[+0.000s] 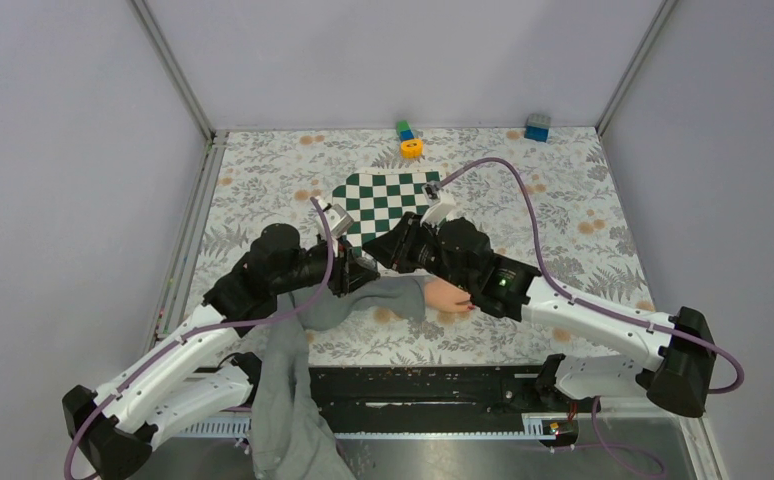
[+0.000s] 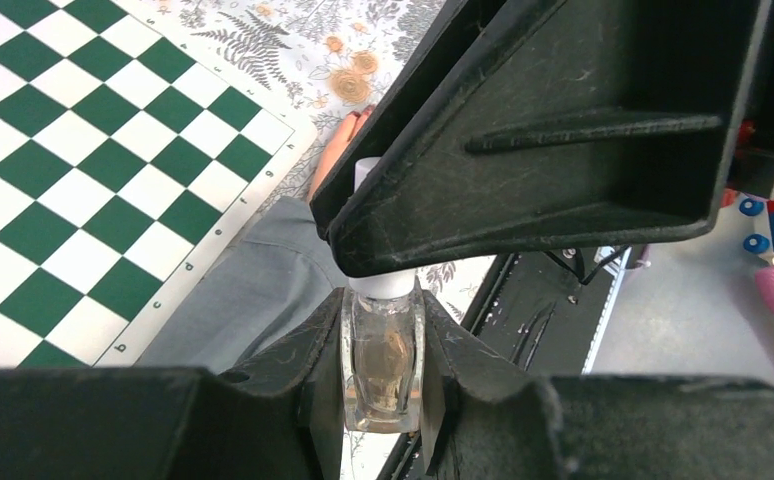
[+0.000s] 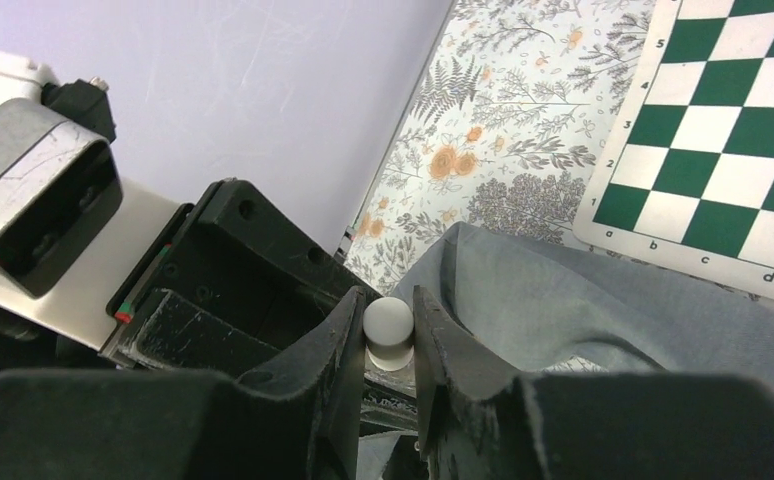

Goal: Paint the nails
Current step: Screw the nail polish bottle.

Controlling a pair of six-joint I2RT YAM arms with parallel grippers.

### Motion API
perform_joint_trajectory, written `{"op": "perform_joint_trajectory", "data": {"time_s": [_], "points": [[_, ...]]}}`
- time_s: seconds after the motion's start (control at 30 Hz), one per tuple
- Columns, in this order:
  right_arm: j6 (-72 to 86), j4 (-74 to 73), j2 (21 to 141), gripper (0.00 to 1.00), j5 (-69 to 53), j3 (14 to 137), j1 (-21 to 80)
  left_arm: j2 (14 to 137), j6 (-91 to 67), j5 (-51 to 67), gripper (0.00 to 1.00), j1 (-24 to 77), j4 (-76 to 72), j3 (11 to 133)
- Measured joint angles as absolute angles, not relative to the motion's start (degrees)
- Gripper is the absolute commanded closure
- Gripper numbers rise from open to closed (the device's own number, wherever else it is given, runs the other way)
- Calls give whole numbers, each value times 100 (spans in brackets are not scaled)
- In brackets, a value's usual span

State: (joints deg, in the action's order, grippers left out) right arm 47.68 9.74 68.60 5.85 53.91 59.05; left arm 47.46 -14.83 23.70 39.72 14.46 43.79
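Left wrist showed my left gripper (image 2: 383, 312) clamped on the bottle (image 2: 383, 378); my right gripper (image 3: 388, 300) pinched its white cap (image 3: 388, 328). The nails, on the hand (image 1: 447, 296) five o'clock from the chessboard (image 1: 383, 200), were probably not painted yet.

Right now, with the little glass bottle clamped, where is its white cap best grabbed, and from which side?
Grip the white cap across its round sides, coming from the side, square across the bottle: it is a short cylinder poking out beyond the left pincer holding the glass. The right pincer grips it that way.
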Motion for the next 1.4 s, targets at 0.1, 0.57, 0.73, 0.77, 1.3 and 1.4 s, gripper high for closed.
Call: {"op": "perform_joint_trajectory", "data": {"time_s": [0.1,0.57,0.73,0.77,1.3,1.4], "points": [[4897,840,6980,99,738,5518,5940,4753,-1483,2231,100,3968,1498,4381],[4698,410,6322,25,965,5594,6222,4799,-1433,2298,100,3872,1114,4453],[4372,414,5601,23,1310,5435,6261,4753,-1367,2641,100,3872,840,4456],[4285,480,5465,23,1363,5349,6263,4727,-1361,2735,100,3872,801,4456],[2187,3133,3940,13,-235,3476,6263,4342,-2279,5382,100,3833,-1310,4394],[2034,3277,3997,15,-683,3524,6263,4436,-2709,5732,100,3815,-1909,4265]]}}
